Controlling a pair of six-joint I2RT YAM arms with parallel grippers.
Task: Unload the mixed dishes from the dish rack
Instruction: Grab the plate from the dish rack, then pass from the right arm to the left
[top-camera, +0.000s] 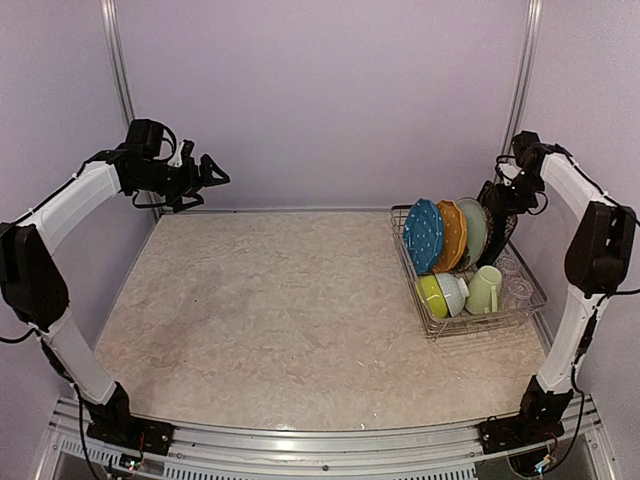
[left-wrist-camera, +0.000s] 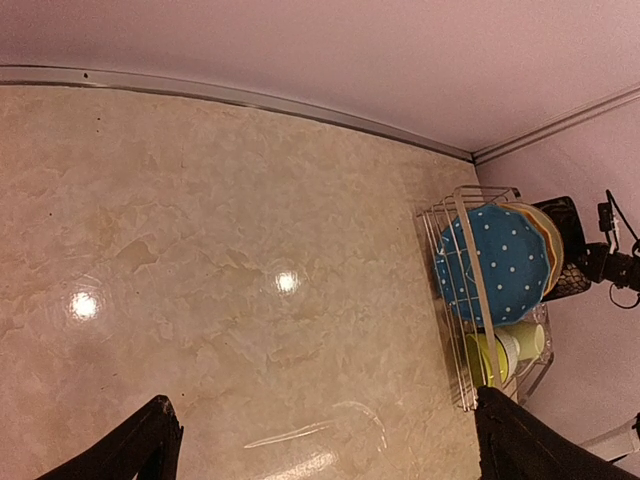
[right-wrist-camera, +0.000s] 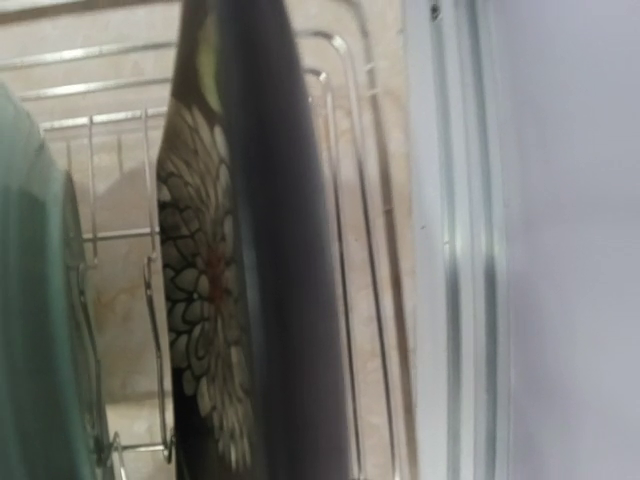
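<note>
The silver wire dish rack (top-camera: 408, 268) sits at the far right of the glossy beige marbled table (top-camera: 270, 320). Upright in its prongs stand a blue white-dotted plate (top-camera: 424, 235), an orange plate (top-camera: 452, 232), a pale green plate (top-camera: 473, 228) and a black flower-patterned square plate (right-wrist-camera: 205, 300). The right gripper (top-camera: 496, 212) is at that black plate, grip unclear. The left gripper (top-camera: 205, 172) hangs spread wide, well apart.
</note>
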